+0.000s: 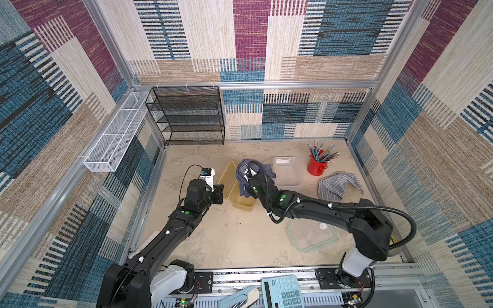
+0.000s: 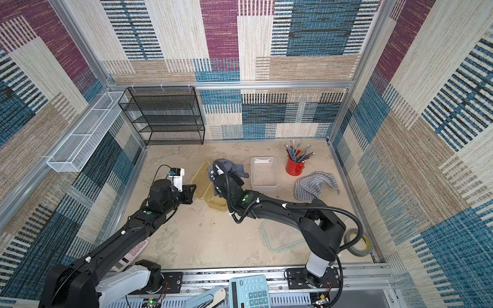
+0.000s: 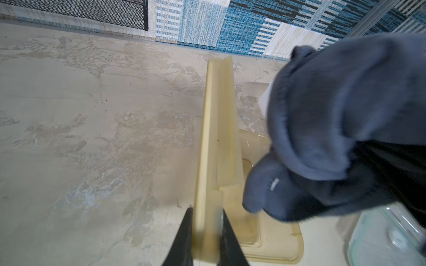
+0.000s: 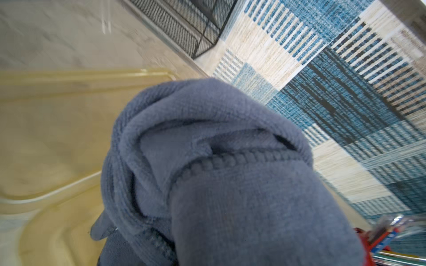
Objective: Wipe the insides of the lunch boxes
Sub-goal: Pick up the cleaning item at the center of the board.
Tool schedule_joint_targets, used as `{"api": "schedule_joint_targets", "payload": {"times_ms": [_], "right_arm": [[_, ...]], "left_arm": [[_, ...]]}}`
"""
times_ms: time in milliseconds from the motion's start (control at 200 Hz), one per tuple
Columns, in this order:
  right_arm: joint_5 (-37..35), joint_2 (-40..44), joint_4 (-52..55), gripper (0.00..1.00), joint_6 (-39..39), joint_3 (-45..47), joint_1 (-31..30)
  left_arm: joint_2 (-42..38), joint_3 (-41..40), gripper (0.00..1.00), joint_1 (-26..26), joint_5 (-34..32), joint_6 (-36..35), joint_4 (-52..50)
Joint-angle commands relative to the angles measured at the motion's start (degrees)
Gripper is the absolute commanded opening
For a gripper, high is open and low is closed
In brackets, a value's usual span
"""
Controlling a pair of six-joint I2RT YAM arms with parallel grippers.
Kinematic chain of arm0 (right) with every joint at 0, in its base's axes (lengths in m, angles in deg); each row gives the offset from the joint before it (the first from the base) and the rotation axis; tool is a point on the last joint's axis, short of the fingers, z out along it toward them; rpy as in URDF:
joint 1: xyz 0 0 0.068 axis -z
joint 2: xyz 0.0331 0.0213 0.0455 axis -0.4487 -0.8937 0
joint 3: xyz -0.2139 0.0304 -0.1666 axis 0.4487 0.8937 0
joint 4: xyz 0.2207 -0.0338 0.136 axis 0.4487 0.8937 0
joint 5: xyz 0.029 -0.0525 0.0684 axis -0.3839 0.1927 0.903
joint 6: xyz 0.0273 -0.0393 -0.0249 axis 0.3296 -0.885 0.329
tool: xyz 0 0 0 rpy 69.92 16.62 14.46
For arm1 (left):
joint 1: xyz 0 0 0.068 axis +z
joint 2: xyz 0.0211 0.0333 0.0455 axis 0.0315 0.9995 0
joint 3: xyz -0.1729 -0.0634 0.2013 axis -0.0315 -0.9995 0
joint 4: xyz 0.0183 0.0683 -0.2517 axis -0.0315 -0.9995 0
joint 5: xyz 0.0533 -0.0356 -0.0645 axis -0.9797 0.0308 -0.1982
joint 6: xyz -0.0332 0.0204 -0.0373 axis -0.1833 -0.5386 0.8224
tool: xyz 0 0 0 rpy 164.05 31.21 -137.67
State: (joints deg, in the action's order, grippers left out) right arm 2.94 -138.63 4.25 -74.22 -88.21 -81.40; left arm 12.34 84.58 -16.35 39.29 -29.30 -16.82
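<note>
Mid-frame, left gripper (image 1: 222,192) clamped on upright amber lid (image 1: 228,176). I read right gripper (image 1: 245,174) closed on blue cloth (image 4: 230,184) over amber lunch box (image 1: 243,204).

Robot test cell in a laboratory. An aluminium frame (image 1: 256,84) carries patterned wall panels (image 1: 293,40) around a mottled beige tabletop (image 1: 226,240). The left arm (image 1: 170,229) and right arm (image 1: 320,210) are mounted on a metal rail (image 1: 234,277). Household items stand inside: a mesh shelf (image 1: 192,117) and a pencil cup (image 1: 316,166).
</note>
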Motion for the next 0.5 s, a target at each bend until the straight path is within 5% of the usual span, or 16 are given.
{"api": "schedule_joint_targets", "payload": {"times_ms": [0, 155, 496], "right_arm": [[-6.9, -3.4, -6.4, 0.0, -13.1, -1.0, 0.7], [-4.8, -5.9, -12.0, 0.0, -18.0, 0.7, 1.3], [5.0, -11.9, -1.2, 0.02, -20.5, 0.0, 1.3]], "left_arm": [[-0.4, -0.2, 0.09, -0.3, 1.3, -2.1, 2.6], [-0.2, -0.6, 0.1, -0.9, 1.3, -1.8, 2.6], [2.0, -1.4, 0.06, -0.9, 0.0, 2.5, 8.1]]}}
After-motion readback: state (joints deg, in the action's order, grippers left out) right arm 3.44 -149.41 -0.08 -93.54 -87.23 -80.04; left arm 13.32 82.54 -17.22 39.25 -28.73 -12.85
